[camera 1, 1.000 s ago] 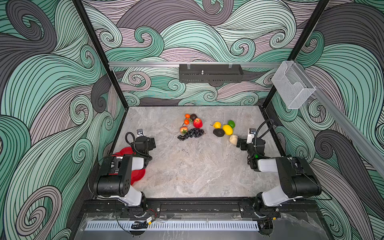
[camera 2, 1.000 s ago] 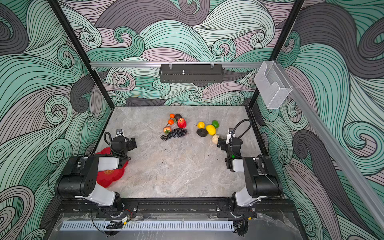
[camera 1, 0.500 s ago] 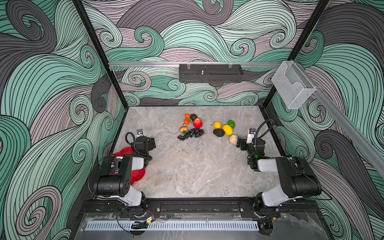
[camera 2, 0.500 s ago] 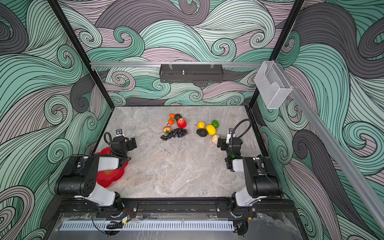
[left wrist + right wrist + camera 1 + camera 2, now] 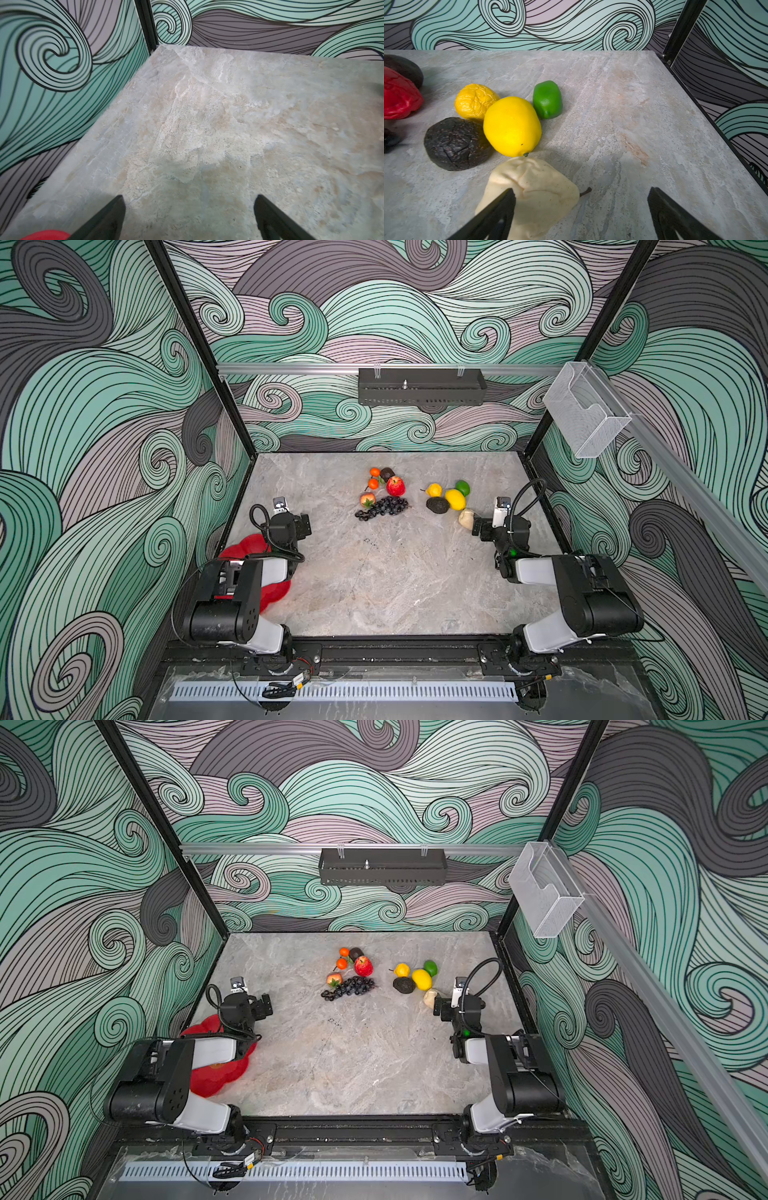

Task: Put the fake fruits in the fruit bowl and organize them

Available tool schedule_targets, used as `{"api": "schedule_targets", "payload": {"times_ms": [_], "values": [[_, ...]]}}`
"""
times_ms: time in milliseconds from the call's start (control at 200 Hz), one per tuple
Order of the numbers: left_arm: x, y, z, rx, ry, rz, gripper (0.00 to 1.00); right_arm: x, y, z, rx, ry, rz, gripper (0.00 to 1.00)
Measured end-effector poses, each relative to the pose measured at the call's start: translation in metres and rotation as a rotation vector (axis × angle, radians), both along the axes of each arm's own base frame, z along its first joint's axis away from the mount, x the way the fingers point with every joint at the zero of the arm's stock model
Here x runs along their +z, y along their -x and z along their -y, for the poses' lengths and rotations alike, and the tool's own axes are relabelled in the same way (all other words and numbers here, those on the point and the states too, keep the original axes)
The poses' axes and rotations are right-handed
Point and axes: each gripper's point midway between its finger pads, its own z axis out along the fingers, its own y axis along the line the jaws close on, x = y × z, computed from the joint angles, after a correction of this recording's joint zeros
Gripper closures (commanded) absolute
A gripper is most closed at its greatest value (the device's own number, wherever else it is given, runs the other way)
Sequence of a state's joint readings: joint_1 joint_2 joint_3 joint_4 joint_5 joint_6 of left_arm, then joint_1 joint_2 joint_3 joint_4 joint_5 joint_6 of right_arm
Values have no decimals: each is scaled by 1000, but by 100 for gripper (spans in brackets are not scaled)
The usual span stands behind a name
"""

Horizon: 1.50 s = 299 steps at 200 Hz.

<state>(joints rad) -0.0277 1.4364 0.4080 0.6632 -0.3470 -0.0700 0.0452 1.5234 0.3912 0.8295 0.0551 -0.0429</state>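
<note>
The red fruit bowl (image 5: 245, 545) sits at the left edge of the table, mostly hidden under my left arm; its rim (image 5: 45, 234) shows in the left wrist view. My left gripper (image 5: 189, 197) is open over bare marble. The fake fruits lie in two groups at the back. One has tangerines (image 5: 375, 472), a red apple (image 5: 395, 486) and black grapes (image 5: 382, 508). The other has a lemon (image 5: 511, 125), a lime (image 5: 547, 99), a yellow pear (image 5: 473, 100) and an avocado (image 5: 454, 143). My right gripper (image 5: 581, 189) is open, with the cream pear (image 5: 537, 195) beside one finger, not gripped.
A black rack (image 5: 422, 386) hangs on the back wall and a white wire-mesh holder (image 5: 582, 414) on the right rail. Patterned walls and black posts close in the marble table (image 5: 395, 580) on three sides.
</note>
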Motion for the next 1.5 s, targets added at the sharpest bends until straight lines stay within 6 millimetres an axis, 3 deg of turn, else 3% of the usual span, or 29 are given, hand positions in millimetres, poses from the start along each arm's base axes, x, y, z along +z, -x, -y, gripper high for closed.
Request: {"api": "schedule_targets", "payload": {"times_ms": [90,210,360,475,600,735,796,886,1106,1281,1496], "values": [[24,3,16,-28,-36,37,1,14,3,-8,27,16,20,0],[62,12,35,-49,-29,98,1,48,10,-25,80,45,87,0],[113,15,35,18,106,149,1,84,19,-38,109,9,167,0],[147,13,42,29,226,157,1,112,21,-48,98,-130,176,0],[152,21,49,42,350,114,1,158,22,-60,103,-321,184,0],[120,47,45,122,446,-22,1,189,28,-80,167,-519,142,0],[104,60,37,178,480,-90,1,185,33,-91,207,-589,90,0],[87,79,30,229,511,-195,1,160,45,-101,221,-678,-23,0],[93,102,27,259,501,-303,1,95,72,-114,221,-726,-235,0],[70,122,14,350,430,-417,1,56,91,-126,242,-719,-334,0],[31,126,15,410,413,-579,1,43,96,-135,260,-711,-369,0]]}}
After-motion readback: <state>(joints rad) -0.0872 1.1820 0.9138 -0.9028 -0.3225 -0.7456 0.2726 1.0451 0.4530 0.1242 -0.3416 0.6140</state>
